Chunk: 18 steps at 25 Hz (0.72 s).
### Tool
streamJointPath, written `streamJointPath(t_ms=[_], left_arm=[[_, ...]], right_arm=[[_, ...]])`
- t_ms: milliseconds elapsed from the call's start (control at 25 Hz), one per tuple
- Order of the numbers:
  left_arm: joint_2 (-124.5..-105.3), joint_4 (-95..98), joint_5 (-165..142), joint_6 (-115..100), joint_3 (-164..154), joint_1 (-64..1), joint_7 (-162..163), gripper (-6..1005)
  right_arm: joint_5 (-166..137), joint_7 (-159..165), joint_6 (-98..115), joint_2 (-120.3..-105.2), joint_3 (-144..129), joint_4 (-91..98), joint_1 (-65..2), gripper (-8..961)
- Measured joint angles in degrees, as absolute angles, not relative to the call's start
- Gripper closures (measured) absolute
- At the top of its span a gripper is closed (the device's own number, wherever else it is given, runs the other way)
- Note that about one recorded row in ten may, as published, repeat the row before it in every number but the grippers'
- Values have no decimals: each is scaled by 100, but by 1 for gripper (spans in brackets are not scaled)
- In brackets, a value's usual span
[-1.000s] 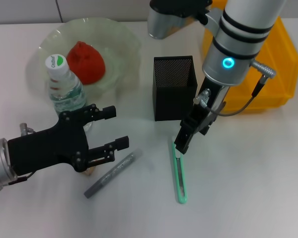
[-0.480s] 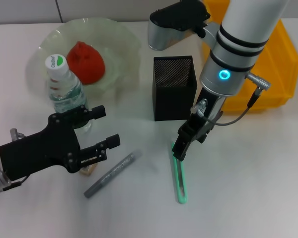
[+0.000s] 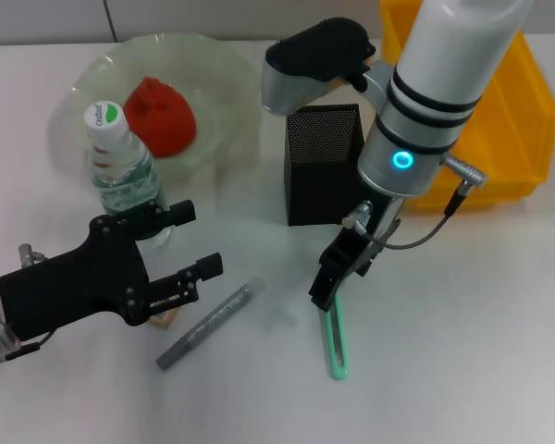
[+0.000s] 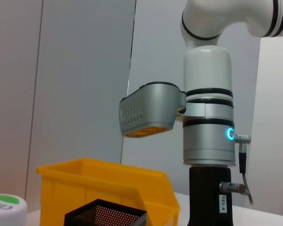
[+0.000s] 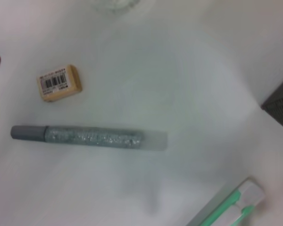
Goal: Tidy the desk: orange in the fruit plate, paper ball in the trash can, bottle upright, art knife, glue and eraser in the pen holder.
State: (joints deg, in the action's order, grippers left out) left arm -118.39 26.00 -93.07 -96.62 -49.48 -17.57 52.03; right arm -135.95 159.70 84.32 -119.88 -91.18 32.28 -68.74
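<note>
The orange (image 3: 159, 116) lies in the fruit plate (image 3: 224, 83) at the back left. In front of the plate the bottle (image 3: 120, 171) stands upright. My left gripper (image 3: 187, 242) is open, well above the table in front of the bottle, and covers most of the eraser (image 3: 165, 319) (image 5: 59, 83). The glue (image 3: 205, 326) (image 5: 87, 136) lies flat to the right of the eraser. The art knife (image 3: 335, 338) (image 5: 226, 207) lies in front of the pen holder (image 3: 326, 171). My right gripper (image 3: 340, 268) is open right over the knife's far end. The paper ball is out of view.
The yellow trash can (image 3: 499, 139) (image 4: 108, 188) stands at the back right, close behind the right arm. The pen holder (image 4: 106, 216) is right behind the right gripper. The bottle's cap (image 4: 4, 209) shows beside my left wrist.
My right gripper has come down and to the left, closer to the knife's far end. My left gripper drew back a little to the left, then held still. The objects lie where they were.
</note>
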Motion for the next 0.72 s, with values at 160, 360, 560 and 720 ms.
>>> streamJointPath(t_ms=[160,360,560,720], left_arm=[[-11843,2601,-9310,-9625,-4947,-1758,5203,303],[-11845,2602,-9317,-9601,-4948,-1758,5200,304],[-11848,2547,-9318,-9552,-4950,-1775,5192,305],[-11848,2480,-9315,-9545,-4950,-1799,5142,306]], right_arm=[[-13402,15970,8204,-11988,-9452,3232,-6838,235],[-13346,15970,8082,-11988,-9510,3211,-6814,239],[-13343,15967,8045,-11988,-9514,3196,-6781,244],[-13342,15959,8027,-11988,-9517,3192,-6738,248]])
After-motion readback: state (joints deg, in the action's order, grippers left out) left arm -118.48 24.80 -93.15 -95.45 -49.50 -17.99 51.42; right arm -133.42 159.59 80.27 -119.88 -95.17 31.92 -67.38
